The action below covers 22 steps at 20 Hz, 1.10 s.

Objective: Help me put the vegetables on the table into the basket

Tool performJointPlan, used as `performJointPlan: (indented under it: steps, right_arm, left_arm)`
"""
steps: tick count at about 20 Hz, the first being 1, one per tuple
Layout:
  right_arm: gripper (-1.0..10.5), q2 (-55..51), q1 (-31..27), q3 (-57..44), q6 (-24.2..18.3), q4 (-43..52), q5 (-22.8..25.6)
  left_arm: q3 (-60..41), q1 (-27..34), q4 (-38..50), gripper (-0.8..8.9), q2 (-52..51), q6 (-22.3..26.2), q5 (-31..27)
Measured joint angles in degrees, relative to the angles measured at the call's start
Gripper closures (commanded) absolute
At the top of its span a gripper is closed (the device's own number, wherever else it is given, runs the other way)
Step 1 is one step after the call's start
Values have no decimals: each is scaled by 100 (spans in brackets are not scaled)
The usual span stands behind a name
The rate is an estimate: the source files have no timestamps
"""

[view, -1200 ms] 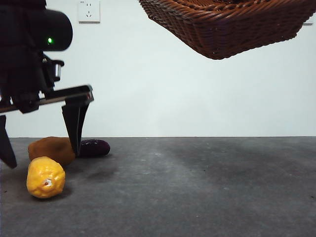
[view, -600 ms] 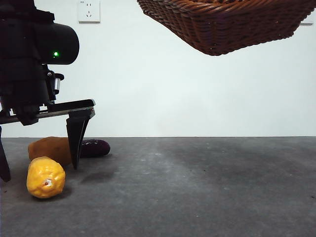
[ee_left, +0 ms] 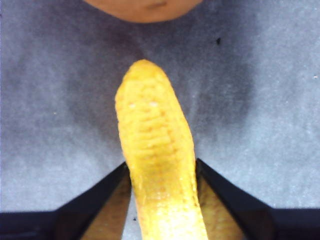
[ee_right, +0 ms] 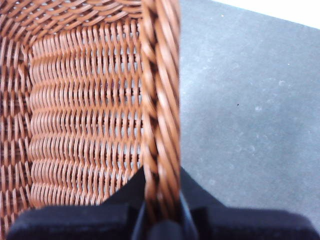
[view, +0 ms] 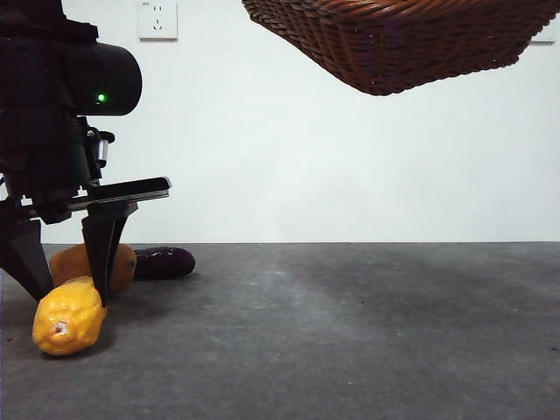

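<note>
My left gripper (view: pixel 68 284) is down at the table's left, its jaws shut on the bumpy yellow vegetable (view: pixel 68 317), which rests tilted on the table (view: pixel 350 332). The left wrist view shows the yellow vegetable (ee_left: pixel 157 150) pinched between both jaws. The tan potato (view: pixel 122 265) lies just behind it, and also shows in the left wrist view (ee_left: pixel 142 7). The purple eggplant (view: pixel 164 262) lies beside the potato. My right gripper (ee_right: pixel 162 212) is shut on the braided rim of the brown wicker basket (ee_right: pixel 85 120), held high in the air at the upper right (view: pixel 411 44).
A white wall with a socket (view: pixel 157 19) stands behind the table. The table's middle and right lie bare beneath the raised basket.
My left gripper has lowered and its jaws have closed onto the yellow vegetable, which shifted left and tilted. The basket has stayed aloft, drifting slightly upward.
</note>
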Motion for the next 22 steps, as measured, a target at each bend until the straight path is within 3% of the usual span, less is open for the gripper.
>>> performJointPlan:
  steps: [5, 11, 17, 22]
  right_arm:
    - [958, 0, 0, 0, -39, -87, 2]
    - [958, 15, 0, -33, -26, -396, 81]
    - [959, 81, -4, -1198, 356, 278, 286]
    - [959, 96, -4, -1969, 859, 1021, 286]
  left_arm:
    - [0, 0, 138, 822, 0, 90, 0]
    - [7, -63, 157, 822, -136, 1329, 13]
    - [7, -396, 367, 822, -1325, 2142, 44]
    - [7, -885, 367, 821, -2717, 2356, 48]
